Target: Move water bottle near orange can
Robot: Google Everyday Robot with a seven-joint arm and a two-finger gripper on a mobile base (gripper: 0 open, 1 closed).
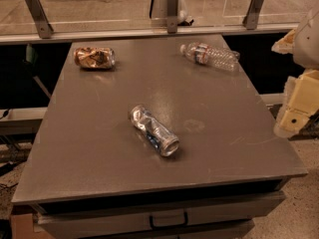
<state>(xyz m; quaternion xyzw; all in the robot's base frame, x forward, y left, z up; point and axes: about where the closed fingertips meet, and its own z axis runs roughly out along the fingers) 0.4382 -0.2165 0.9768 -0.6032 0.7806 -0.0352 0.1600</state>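
Camera view, risk entry. Gripper (298,102): beyond desk (99,153) right edge, grip state cannot tell. Water bottle (210,55): lying flat, left of gripper, farther back. Orange can (94,57): far left of gripper, well apart from bottle. Your hazards: round bottle rolls from off-centre pinch; careless set-down knocks can rolling.

arm (309,36): whitish rounded shell | pincer (295,103), right edge: cream-yellow blocky segments, perhaps padded | one small dark hole
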